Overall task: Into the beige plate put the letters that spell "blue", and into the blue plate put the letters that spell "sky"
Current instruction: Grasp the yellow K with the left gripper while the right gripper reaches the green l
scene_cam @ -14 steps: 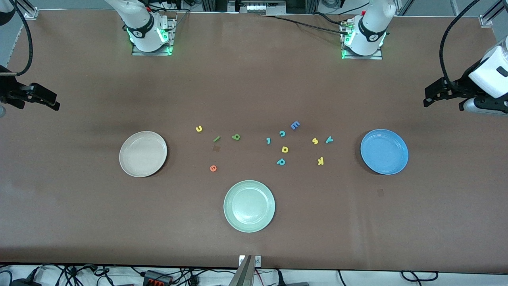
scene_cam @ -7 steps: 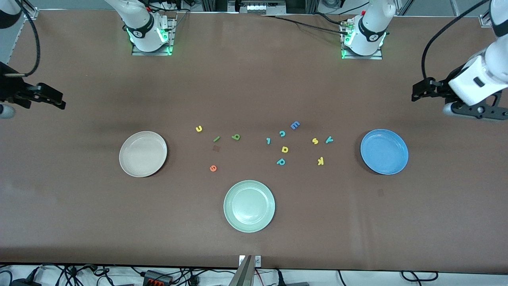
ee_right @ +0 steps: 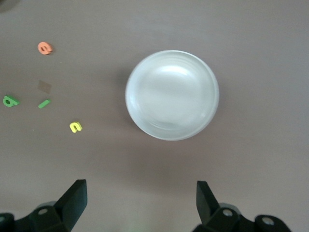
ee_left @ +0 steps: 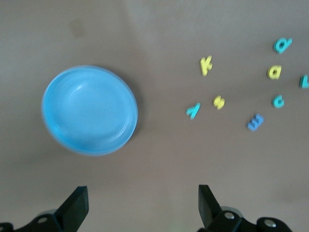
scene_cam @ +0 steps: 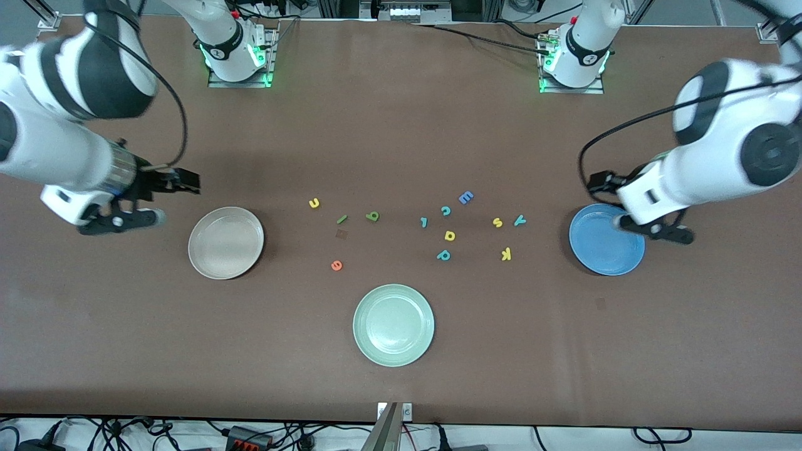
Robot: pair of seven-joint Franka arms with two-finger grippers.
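The beige plate (scene_cam: 225, 242) (ee_right: 172, 94) and the blue plate (scene_cam: 598, 247) (ee_left: 89, 110) lie empty. Between them on the table lie yellow "u" (scene_cam: 314, 203) (ee_right: 76, 126), dark green "l" (scene_cam: 342, 219) (ee_right: 44, 103), green "b" (scene_cam: 373, 216) (ee_right: 9, 101) and orange "e" (scene_cam: 336, 265) (ee_right: 45, 48). Toward the blue plate lie yellow "s" (scene_cam: 497, 222) (ee_left: 219, 102), teal "y" (scene_cam: 519, 220) (ee_left: 193, 110) and yellow "k" (scene_cam: 506, 253) (ee_left: 206, 65). My right gripper (scene_cam: 188, 180) (ee_right: 140, 200) hangs open over bare table beside the beige plate. My left gripper (scene_cam: 595, 181) (ee_left: 142, 203) hangs open over bare table beside the blue plate. Both hold nothing.
A pale green plate (scene_cam: 393, 324) sits nearer the front camera, midway along the table. Other letters lie in the middle cluster: blue "E" (scene_cam: 465, 198), teal "c" (scene_cam: 445, 210), a teal hooked piece (scene_cam: 424, 222), yellow "a" (scene_cam: 450, 235), teal "p" (scene_cam: 443, 255).
Both arms have swung in from the table's ends toward the plates, grippers still open. No letter or plate has moved.
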